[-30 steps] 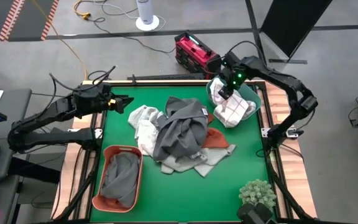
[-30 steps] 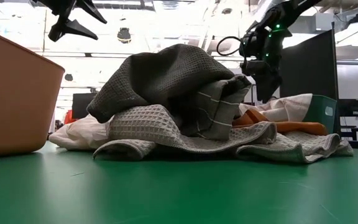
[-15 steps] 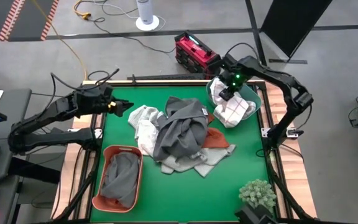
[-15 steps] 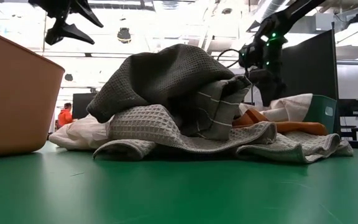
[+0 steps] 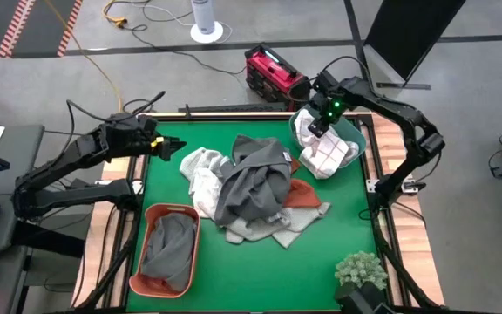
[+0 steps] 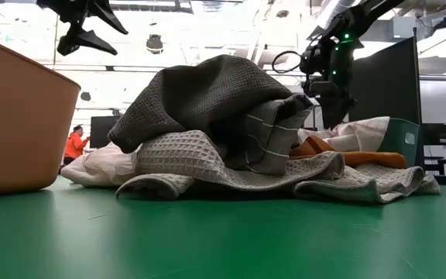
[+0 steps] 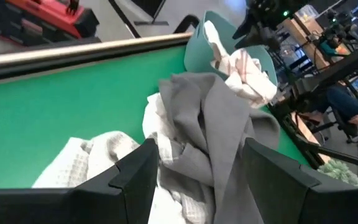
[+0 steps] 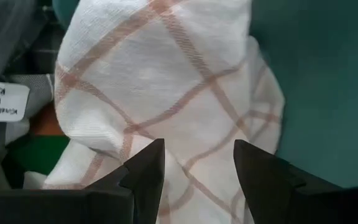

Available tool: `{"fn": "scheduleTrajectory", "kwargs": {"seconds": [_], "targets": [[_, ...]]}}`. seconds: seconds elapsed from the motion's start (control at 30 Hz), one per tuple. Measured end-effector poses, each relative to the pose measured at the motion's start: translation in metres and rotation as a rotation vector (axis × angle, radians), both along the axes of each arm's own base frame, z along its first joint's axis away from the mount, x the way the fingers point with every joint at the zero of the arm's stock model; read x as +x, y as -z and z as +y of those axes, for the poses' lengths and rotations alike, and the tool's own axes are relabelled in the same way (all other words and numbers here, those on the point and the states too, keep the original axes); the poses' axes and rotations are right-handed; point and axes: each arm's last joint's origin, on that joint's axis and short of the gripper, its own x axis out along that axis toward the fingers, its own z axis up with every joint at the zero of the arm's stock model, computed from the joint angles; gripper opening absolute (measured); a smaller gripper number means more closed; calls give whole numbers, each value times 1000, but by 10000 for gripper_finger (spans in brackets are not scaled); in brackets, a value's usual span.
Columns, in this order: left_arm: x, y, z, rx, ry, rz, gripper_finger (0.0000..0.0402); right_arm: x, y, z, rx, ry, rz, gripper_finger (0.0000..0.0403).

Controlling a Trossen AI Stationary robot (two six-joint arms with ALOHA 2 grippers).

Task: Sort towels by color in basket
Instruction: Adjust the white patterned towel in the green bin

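A heap of towels lies mid-table: a plain grey towel [image 5: 253, 179] on top, white towels [image 5: 200, 170] at its left, a rust-orange one [image 5: 303, 194] at its right and grey checked ones underneath [image 6: 231, 167]. A white towel with thin checks [image 5: 328, 157] hangs over the rim of the teal basket [image 5: 356, 137] at the far right. My right gripper [image 5: 317, 131] is open just above this towel [image 8: 166, 74]; I cannot tell whether it touches it. My left gripper [image 5: 167, 149] is open and empty, raised over the far left, facing the heap [image 7: 210, 118].
A terracotta basket [image 5: 153, 283] at the near left holds a grey towel [image 5: 168, 244]. A spiky pale-green plant ball [image 5: 362, 270] sits at the near right corner. A red case [image 5: 273, 74] stands beyond the far edge. Bare green table lies in front of the heap.
My left gripper has drawn back a little toward the table's left edge, still open. My right gripper has stayed over the teal basket, tipping slightly and righting itself. The towels have not moved.
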Motion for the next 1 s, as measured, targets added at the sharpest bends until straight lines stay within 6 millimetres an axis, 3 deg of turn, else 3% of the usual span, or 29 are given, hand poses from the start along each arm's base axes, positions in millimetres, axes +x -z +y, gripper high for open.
{"fn": "scheduleTrajectory", "kwargs": {"seconds": [0.23, 0.53, 0.6, 0.67, 0.87, 1.0], "targets": [[-16, -26, -6, 30, -53, 21, 222, -8, -28, 9, -97, 16, -27, 206], [-6, -29, 0, 109, -44, 101, 222, -12, 32, 3, 34, 25, 78, 200], [0, -27, 2, 86, -9, 110, 222, -14, 35, 7, 77, 40, 110, 197], [4, -25, 3, 56, 30, 109, 222, -17, 24, 10, 116, 52, 140, 194], [12, -23, 5, 22, 80, 107, 222, -19, -43, 16, 66, 34, 108, 189], [16, -22, 9, 47, 88, 118, 222, -16, -59, 11, 2, 39, 53, 189]]}}
